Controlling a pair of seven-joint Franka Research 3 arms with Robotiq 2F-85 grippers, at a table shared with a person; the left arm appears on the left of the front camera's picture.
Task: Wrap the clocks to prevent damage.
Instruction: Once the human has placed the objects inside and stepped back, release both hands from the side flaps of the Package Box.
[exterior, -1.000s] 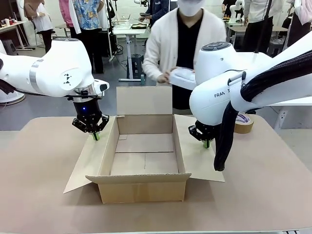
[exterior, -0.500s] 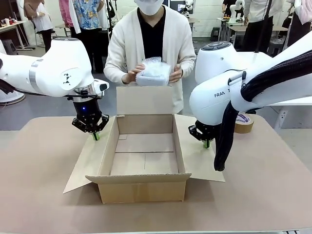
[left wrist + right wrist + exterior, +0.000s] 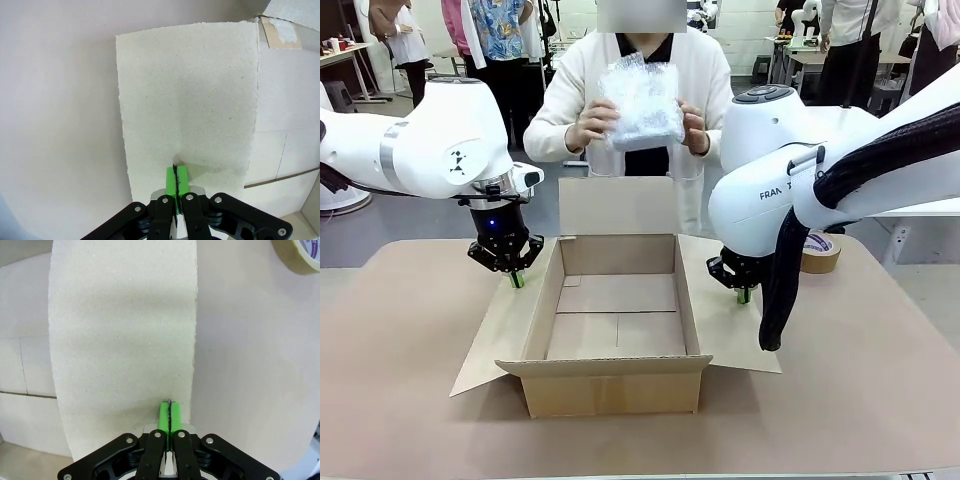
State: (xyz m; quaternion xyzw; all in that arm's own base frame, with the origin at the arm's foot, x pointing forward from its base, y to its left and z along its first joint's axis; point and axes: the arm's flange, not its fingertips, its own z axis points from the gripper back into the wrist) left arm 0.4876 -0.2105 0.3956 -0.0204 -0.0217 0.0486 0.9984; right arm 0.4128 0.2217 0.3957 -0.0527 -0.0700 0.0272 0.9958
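Jaws shut, the left gripper (image 3: pixel 516 279) presses down the left flap (image 3: pixel 505 325) of the cardboard box (image 3: pixel 610 392). The right gripper (image 3: pixel 744 294), also closed, pins the right flap (image 3: pixel 725 325), probably to hold the box open. Above the box's far wall, a person's hands (image 3: pixel 588 125) hold a bubble-wrapped bundle (image 3: pixel 642 100), presumably a white container.

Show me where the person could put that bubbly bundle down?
Inside the cardboard box: its floor is bare. The table is free in front of the box and beyond the left flap. Crowded: both side flaps, pinned by the shut left gripper and right gripper, and the spot by the tape roll.
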